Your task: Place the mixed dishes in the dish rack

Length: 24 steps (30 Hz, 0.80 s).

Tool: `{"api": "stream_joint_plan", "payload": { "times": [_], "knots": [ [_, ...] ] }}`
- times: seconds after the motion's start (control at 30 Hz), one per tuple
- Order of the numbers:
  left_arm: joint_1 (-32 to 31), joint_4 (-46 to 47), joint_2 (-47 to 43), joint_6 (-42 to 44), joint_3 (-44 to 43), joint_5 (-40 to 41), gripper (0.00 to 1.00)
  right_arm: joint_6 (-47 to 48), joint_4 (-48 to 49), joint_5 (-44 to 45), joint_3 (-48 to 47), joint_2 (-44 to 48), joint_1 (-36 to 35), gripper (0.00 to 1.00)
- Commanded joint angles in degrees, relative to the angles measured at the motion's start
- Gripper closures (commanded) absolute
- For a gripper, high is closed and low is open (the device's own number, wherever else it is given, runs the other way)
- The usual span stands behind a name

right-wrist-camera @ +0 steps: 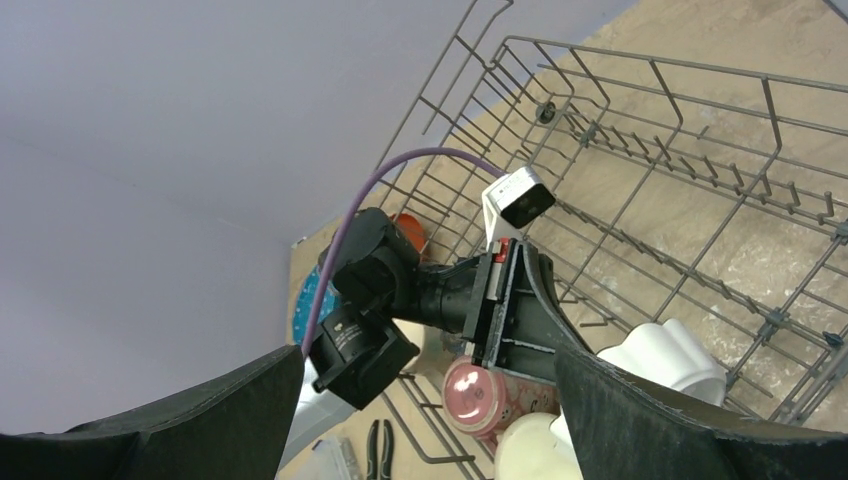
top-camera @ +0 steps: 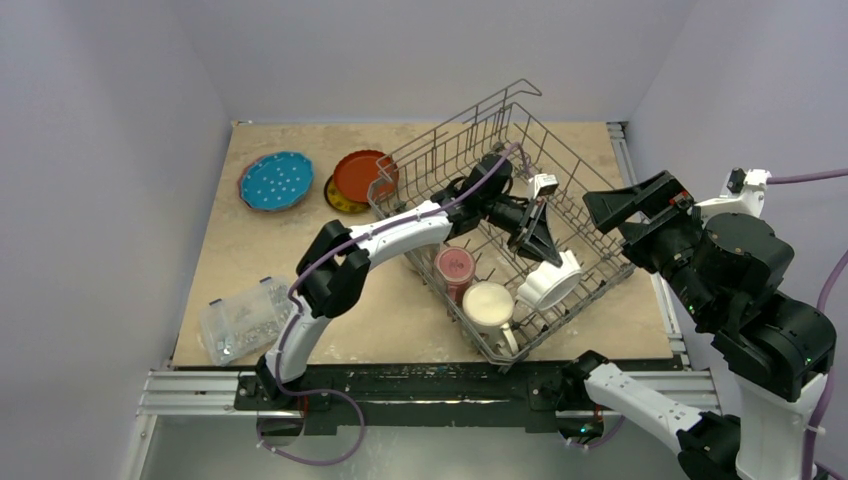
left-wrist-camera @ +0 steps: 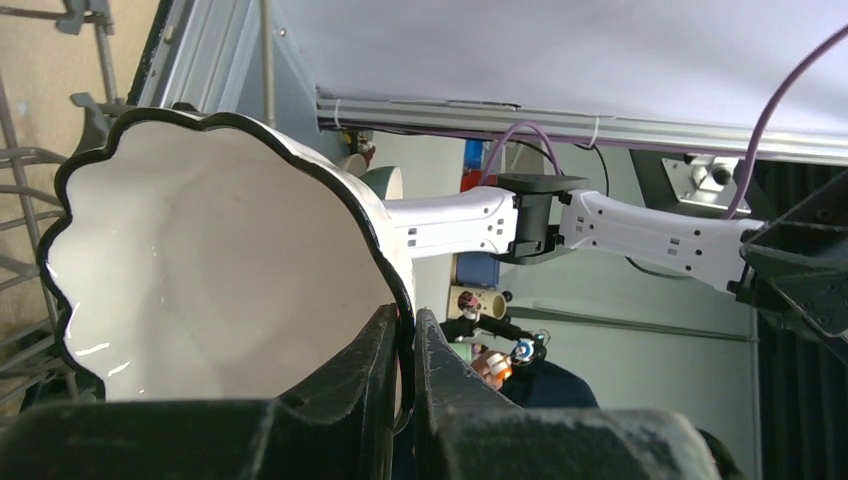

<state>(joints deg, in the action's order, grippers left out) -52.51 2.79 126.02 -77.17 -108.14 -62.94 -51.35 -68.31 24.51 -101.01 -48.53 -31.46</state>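
The grey wire dish rack [top-camera: 580, 187] stands at the table's middle right. My left gripper [top-camera: 545, 252] reaches into it, shut on the black-edged rim of the white fluted bowl [top-camera: 552, 283]. In the left wrist view the fingers [left-wrist-camera: 380, 350] pinch that rim of the bowl [left-wrist-camera: 200, 270]. A maroon mug [top-camera: 455, 268] and a cream mug [top-camera: 488, 305] sit in the rack's near end. A blue dotted plate [top-camera: 276, 181] and a red-orange plate [top-camera: 362, 175] over a yellow one [top-camera: 340, 200] lie on the table at the left. My right gripper [top-camera: 630, 210] hangs open and empty beside the rack's right side.
A clear plastic box of small metal parts [top-camera: 243, 320] sits at the table's near left corner. Black-handled pliers [right-wrist-camera: 380, 445] lie on the table near the rack's near end. The rack's raised wire handle [top-camera: 505, 98] stands at the far side.
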Motion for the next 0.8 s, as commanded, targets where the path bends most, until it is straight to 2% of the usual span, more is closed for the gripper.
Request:
{"api": "stream_joint_plan", "payload": {
  "times": [0.0, 0.4, 0.63, 0.77],
  "knots": [
    [0.1, 11.7, -2.2, -6.3, 2.9, 0.7, 1.00, -0.5, 0.9, 0.6, 0.1, 0.2, -0.1, 0.02],
    [1.1, 18.6, 0.1, -10.4, 6.2, 1.9, 1.00, 0.2, 0.7, 0.7, -0.1, 0.2, -0.1, 0.02],
    [2.7, 19.1, 1.2, -7.8, 7.1, -0.1, 1.00, 0.3, 0.4, 1.0, -0.2, 0.3, -0.1, 0.02],
    [2.3, 14.6, 0.1, -3.2, 7.5, 0.9, 1.00, 0.5, 0.6, 0.8, 0.2, 0.3, -0.1, 0.02]
  ]
}}
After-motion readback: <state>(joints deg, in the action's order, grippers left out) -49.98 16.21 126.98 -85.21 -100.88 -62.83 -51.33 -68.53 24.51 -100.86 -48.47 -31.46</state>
